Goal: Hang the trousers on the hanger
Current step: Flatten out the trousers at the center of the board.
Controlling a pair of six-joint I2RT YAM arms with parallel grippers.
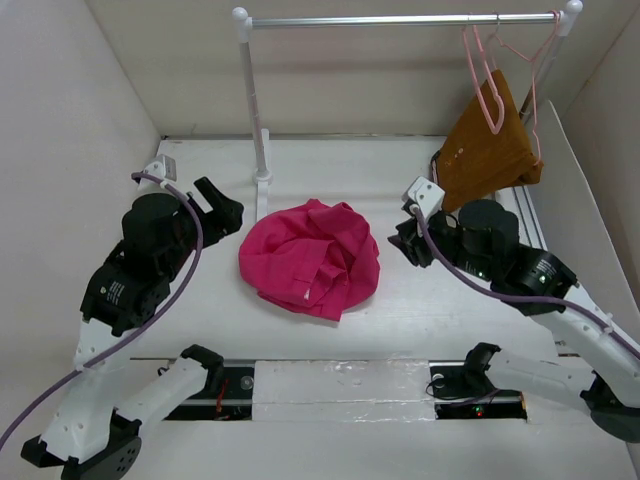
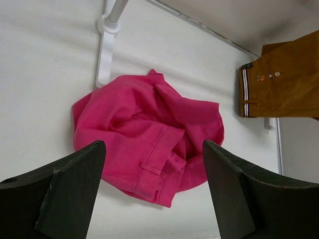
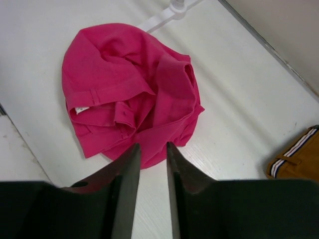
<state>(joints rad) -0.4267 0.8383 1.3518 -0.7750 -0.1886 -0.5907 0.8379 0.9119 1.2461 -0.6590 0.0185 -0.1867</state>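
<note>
The left gripper hangs spread wide, holding nothing, near the trousers. These lie mid-counter as a crumpled, roundish magenta heap with the waistband and belt loops showing; no clear long axis can be told. The right gripper is nearly pressed together and empty. At far right, pale-pink hangers dangle hook-up from the rail, beside a mustard-brown garment.

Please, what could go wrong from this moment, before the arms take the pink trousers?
1. The trousers lie crumpled in a heap, so a gripper may pinch several layers and lift a bundle that will not drape.
2. The hangers hang on the rail right by the brown garment; reaching there could snag it.
3. The right gripper looks nearly closed, so it must open first.
</note>
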